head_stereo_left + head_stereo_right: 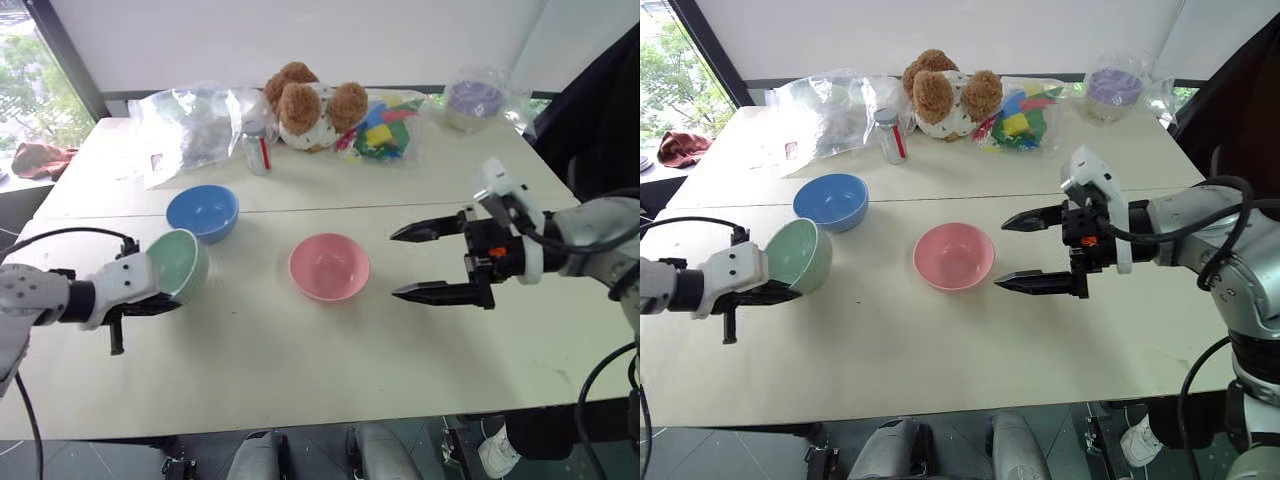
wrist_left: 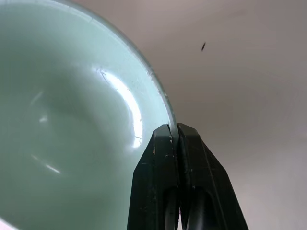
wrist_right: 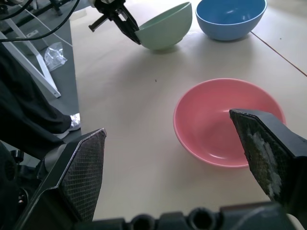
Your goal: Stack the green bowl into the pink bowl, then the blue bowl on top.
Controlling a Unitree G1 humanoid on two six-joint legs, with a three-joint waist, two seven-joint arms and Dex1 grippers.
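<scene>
My left claw (image 1: 150,300) pinches the green bowl (image 1: 180,264) by its rim, tipped on edge for the carry; my right claw (image 1: 432,262) waits spread wide just beside the pink bowl (image 1: 329,266) (empty, mid-table). Beyond sits the blue bowl (image 1: 203,212), also empty.

bare table (image 1: 250,350) around pink bowl (image 1: 329,266)

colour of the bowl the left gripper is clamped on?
Pale mint green: the smooth round plastic green bowl, pinched at its rim by the left gripper. Clearest in the left wrist view.
</scene>
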